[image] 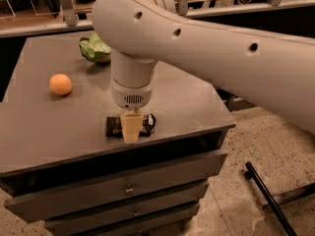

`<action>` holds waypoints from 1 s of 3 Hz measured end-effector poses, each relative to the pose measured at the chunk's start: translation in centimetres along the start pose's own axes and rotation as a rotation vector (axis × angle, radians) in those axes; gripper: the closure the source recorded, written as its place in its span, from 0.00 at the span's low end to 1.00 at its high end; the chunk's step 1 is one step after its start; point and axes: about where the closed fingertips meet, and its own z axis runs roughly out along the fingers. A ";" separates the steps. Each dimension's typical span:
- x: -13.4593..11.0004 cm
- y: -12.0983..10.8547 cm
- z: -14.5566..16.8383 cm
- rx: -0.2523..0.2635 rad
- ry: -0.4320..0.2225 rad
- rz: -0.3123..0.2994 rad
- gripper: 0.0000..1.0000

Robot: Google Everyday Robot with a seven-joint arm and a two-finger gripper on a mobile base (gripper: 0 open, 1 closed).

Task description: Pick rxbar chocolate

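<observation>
The rxbar chocolate (pixel 114 127) is a small flat dark bar with white lettering, lying near the front edge of the grey cabinet top (pixel 49 127). My gripper (pixel 130 129) points straight down over the middle of the bar, its pale yellow finger covering the bar's centre. The bar's two ends stick out left and right of it. The bar lies flat on the surface. The big white arm comes in from the upper right.
An orange ball-like fruit (pixel 60 84) sits at the left of the top. A green wrinkly snack bag (pixel 94 48) lies at the back. Drawers are below the front edge. A black bar (pixel 268 198) lies on the speckled floor at right.
</observation>
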 end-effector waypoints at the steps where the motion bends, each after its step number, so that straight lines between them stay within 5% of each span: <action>1: 0.0 0.0 0.0 0.000 0.000 -0.001 0.60; 3: -0.1 0.1 0.1 0.000 0.001 -0.004 1.00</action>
